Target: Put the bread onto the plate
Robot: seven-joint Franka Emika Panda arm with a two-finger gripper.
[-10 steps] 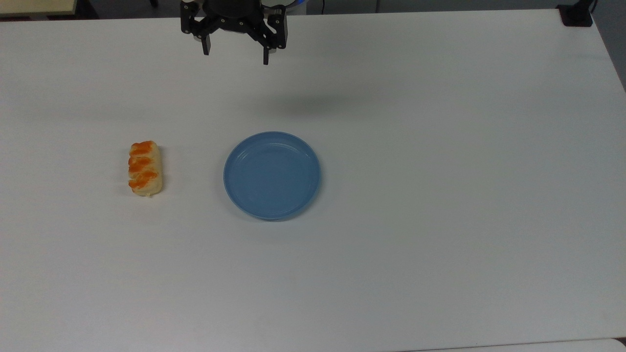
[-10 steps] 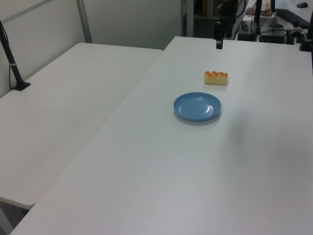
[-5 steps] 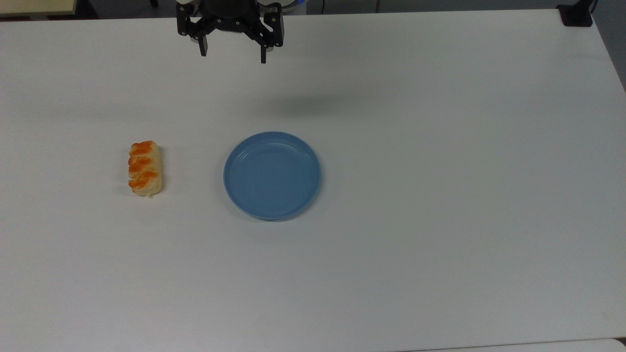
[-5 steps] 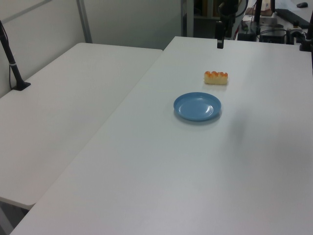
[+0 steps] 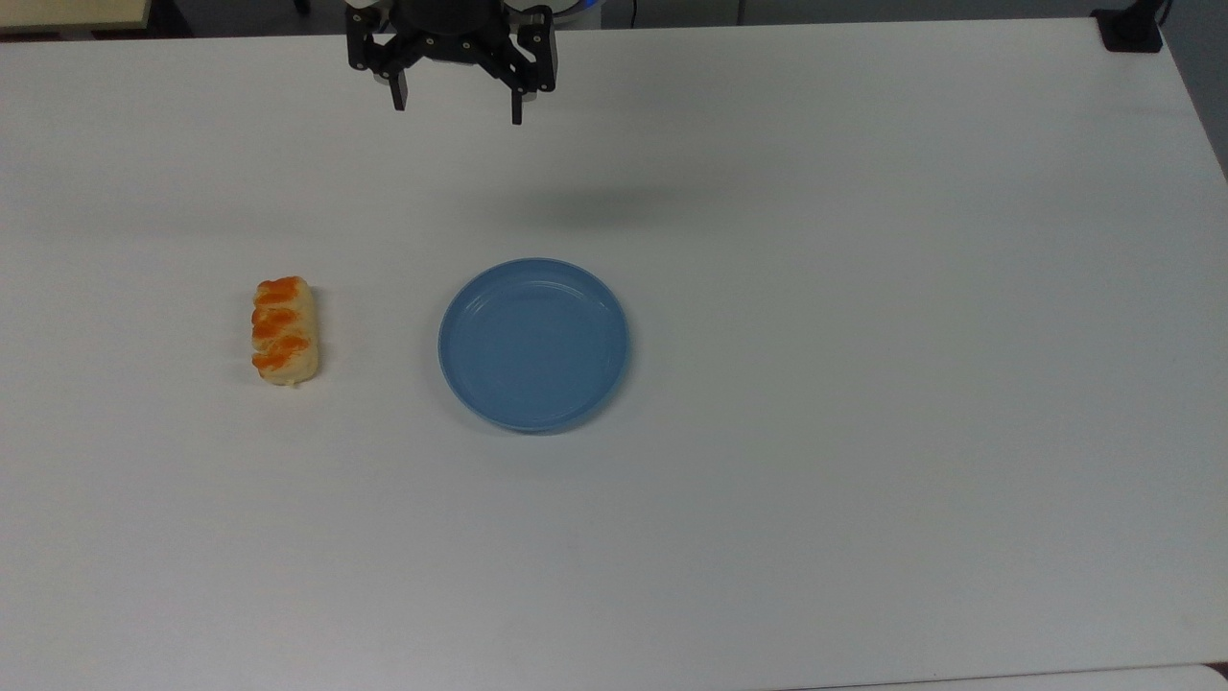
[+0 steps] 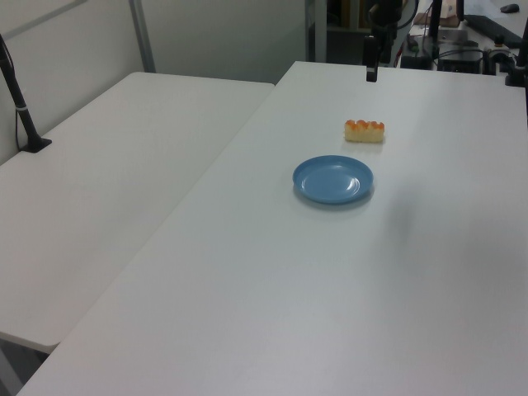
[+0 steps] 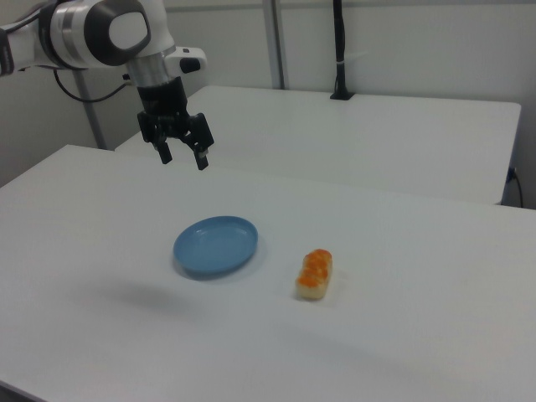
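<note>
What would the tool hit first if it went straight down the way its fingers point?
Most likely bare white table. In the right view the open tool hangs high, fingers pointing down, back from the blue plate and well away from the bread. Its shadow in the top view falls on bare tabletop, though depth is uncertain.

White arm [image 7: 100, 29] with grey joint cap; black end effector [image 7: 183, 157], two slim fingers.

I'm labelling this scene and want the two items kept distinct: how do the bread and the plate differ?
The bread is oblong, pale yellow with orange-brown glaze on top; the plate is round and plain blue. The bread is smaller, shorter than the plate is wide. The bread is a raised lump; the plate is shallow with a low rim and holds nothing. Both rest apart on the white table, untouched by the open gripper.
</note>
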